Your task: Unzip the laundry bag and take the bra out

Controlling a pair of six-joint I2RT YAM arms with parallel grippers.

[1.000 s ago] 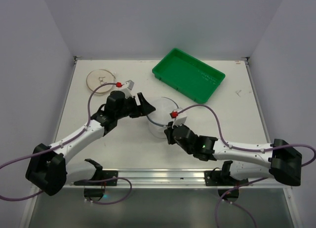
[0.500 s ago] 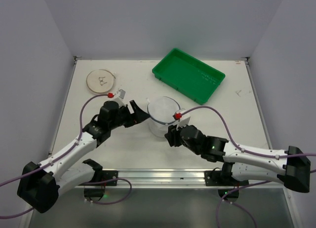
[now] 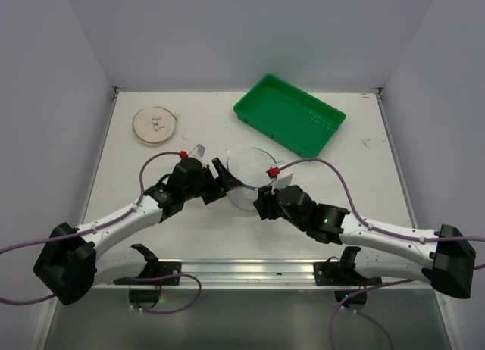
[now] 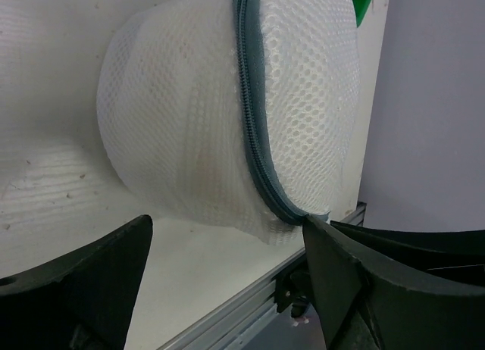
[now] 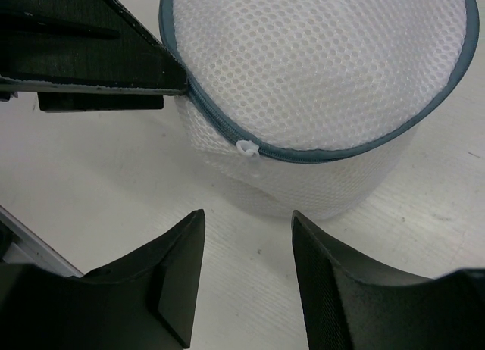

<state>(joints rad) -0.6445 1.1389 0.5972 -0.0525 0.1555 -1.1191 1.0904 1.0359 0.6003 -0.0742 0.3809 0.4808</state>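
Observation:
The laundry bag (image 3: pixel 246 174) is a round white mesh case with a grey zipper rim (image 4: pixel 254 138), standing mid-table between both arms. Its zipper is closed, and the small white pull (image 5: pixel 246 147) faces my right gripper. My left gripper (image 3: pixel 222 179) is open at the bag's left side. In the left wrist view, the left gripper (image 4: pixel 227 236) has one fingertip (image 4: pixel 314 229) touching the zipper rim. My right gripper (image 5: pixel 246 217) stands open just short of the pull with nothing between its fingers; from above, the right gripper (image 3: pixel 261 204) is at the bag's near side. The bra is hidden.
A green rectangular tray (image 3: pixel 289 115) lies at the back right. At the back left rests a flat beige disc (image 3: pixel 155 126). An aluminium rail (image 3: pixel 242 270) runs along the table's near edge. White walls close in the table on three sides.
My right gripper has gone from shut to open at the bag's near side. The left gripper has swung in to the bag's left side.

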